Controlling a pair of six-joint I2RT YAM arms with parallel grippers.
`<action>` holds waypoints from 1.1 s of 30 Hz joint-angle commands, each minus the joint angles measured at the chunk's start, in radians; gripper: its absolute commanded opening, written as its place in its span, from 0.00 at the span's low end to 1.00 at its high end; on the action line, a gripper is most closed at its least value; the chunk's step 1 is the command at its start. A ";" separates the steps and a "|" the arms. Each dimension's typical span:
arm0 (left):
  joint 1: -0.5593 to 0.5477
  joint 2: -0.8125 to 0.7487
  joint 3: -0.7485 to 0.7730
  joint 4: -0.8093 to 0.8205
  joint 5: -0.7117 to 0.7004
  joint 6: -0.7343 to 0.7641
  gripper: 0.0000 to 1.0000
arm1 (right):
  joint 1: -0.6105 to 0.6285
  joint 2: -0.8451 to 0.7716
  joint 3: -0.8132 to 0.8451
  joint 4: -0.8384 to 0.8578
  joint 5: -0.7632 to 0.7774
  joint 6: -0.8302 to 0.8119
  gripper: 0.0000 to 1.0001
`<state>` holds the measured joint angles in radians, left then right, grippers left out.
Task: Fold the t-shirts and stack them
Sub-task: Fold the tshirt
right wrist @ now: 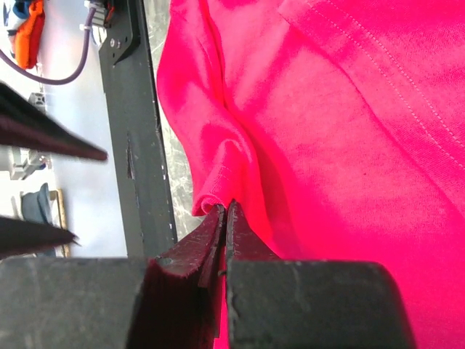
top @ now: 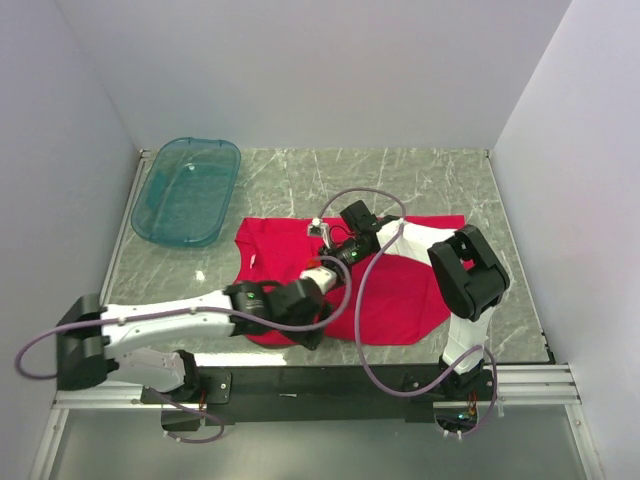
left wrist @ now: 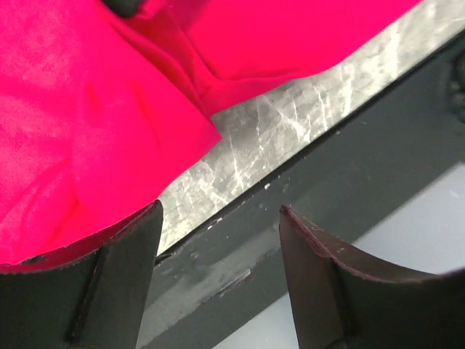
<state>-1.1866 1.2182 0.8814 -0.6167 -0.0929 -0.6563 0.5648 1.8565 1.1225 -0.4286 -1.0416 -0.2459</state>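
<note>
The red t-shirt (top: 400,290) lies spread and rumpled on the middle of the marble table, its lower hem near the front edge. My right gripper (top: 326,260) reaches over the shirt's left half. In the right wrist view it (right wrist: 225,207) is shut on a raised fold of the red t-shirt (right wrist: 327,145). My left gripper (top: 312,335) is at the shirt's near-left edge. In the left wrist view it (left wrist: 218,218) is open with nothing between the jaws. The shirt (left wrist: 73,109) lies just beyond the left finger (left wrist: 123,269).
A translucent teal tub (top: 187,190) stands at the back left of the table. The black front rail (left wrist: 327,167) runs right under the left gripper and shows in the right wrist view (right wrist: 138,145). White walls close in the table (top: 440,180).
</note>
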 commanded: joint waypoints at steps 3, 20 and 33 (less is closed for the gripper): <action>-0.152 0.159 0.128 -0.115 -0.289 -0.101 0.70 | -0.003 0.024 0.042 0.028 -0.035 0.030 0.02; -0.245 0.504 0.260 -0.140 -0.450 -0.178 0.48 | -0.006 0.032 0.045 0.017 -0.035 0.022 0.03; -0.254 0.567 0.266 -0.092 -0.415 -0.174 0.42 | -0.013 0.029 0.043 0.016 -0.034 0.020 0.04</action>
<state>-1.4315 1.7725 1.1263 -0.7357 -0.5121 -0.8173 0.5625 1.8839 1.1278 -0.4191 -1.0481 -0.2245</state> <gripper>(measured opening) 0.421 0.045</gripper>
